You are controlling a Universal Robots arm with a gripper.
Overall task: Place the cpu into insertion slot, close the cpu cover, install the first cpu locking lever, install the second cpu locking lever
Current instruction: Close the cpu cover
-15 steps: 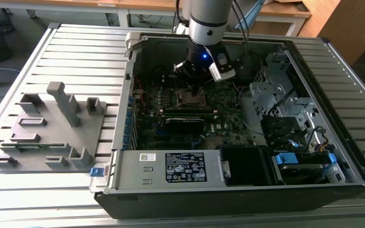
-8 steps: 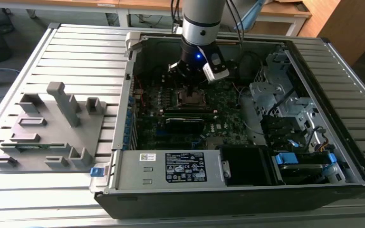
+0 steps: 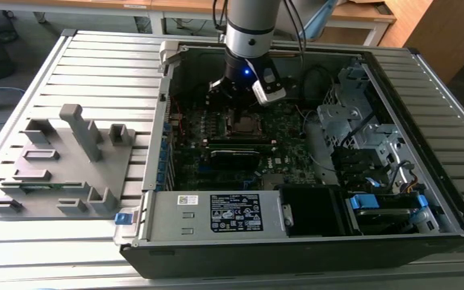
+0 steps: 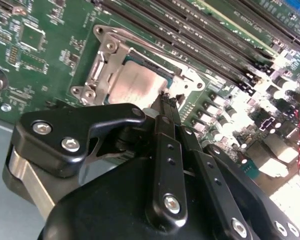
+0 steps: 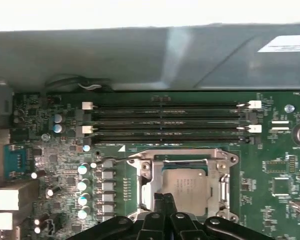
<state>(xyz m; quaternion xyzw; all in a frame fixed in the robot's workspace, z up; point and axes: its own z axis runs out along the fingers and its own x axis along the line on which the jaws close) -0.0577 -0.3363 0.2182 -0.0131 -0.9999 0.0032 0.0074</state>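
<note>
In the exterior view, an open computer case (image 3: 296, 260) lies on a slatted table (image 3: 95, 66), with a grey fixture tray (image 3: 63, 163) beside it on the exterior view's left. The arm reaches down into the case from above, and the gripper (image 3: 238, 109) hangs just over the insertion slot (image 3: 244, 125) on the motherboard (image 3: 208, 166). From here the fingers are dark against the dark board and the socket's contents are too small to make out. A labelled power supply (image 3: 215, 214) fills the near side of the case.

In the second wrist view, the gripper (image 4: 166, 100) takes up the lower half of the picture and covers the near side of the socket. Its two fingers (image 4: 165, 150) lie together, their tips meeting at the edge of the cpu cover (image 4: 102, 70). Nothing is pinched between them. The cover lies flat, and the cpu (image 4: 135, 82) shows grey-silver through its window, seated in the socket. Glare washes out the board on one side of the fingers.

In the first wrist view, the cpu (image 5: 187, 187) sits inside the cpu cover (image 5: 225, 182), below the long memory slots (image 5: 165, 120). The closed fingertips (image 5: 159, 200) overlap the chip's near edge, and the picture's border cuts off the rest of the gripper (image 5: 165, 199). A thin wire locking lever (image 5: 115, 160) stands off one corner of the cover. Whether it is latched cannot be told.
</note>
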